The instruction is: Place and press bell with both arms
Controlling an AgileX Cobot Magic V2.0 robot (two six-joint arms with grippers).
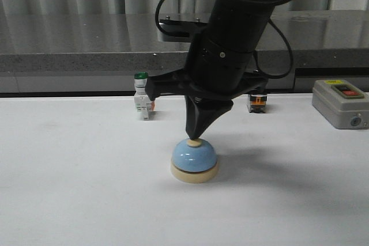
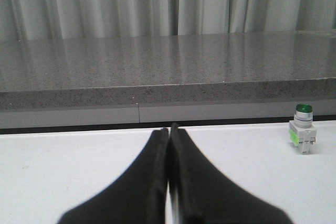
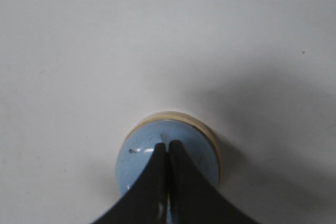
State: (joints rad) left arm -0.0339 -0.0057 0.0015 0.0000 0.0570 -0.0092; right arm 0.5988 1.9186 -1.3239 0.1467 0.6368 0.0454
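The light-blue bell (image 1: 194, 156) with its cream base stands on the white table (image 1: 81, 188), near the middle. My right gripper (image 1: 195, 136) points straight down over it, shut, its tip resting on the cream knob (image 1: 195, 142). In the right wrist view the shut right gripper (image 3: 167, 144) covers the top of the bell's dome (image 3: 142, 158), hiding the knob. My left gripper (image 2: 169, 128) is shut and empty, well above the table; the left arm does not show in the front view, and the bell does not show in the left wrist view.
A green-capped white push-button (image 1: 141, 103) stands behind the bell to the left and also shows in the left wrist view (image 2: 303, 136). A black-capped switch (image 1: 256, 103) sits behind the right arm. A grey control box (image 1: 340, 103) is at far right. A grey stone ledge (image 1: 86, 56) runs along the back.
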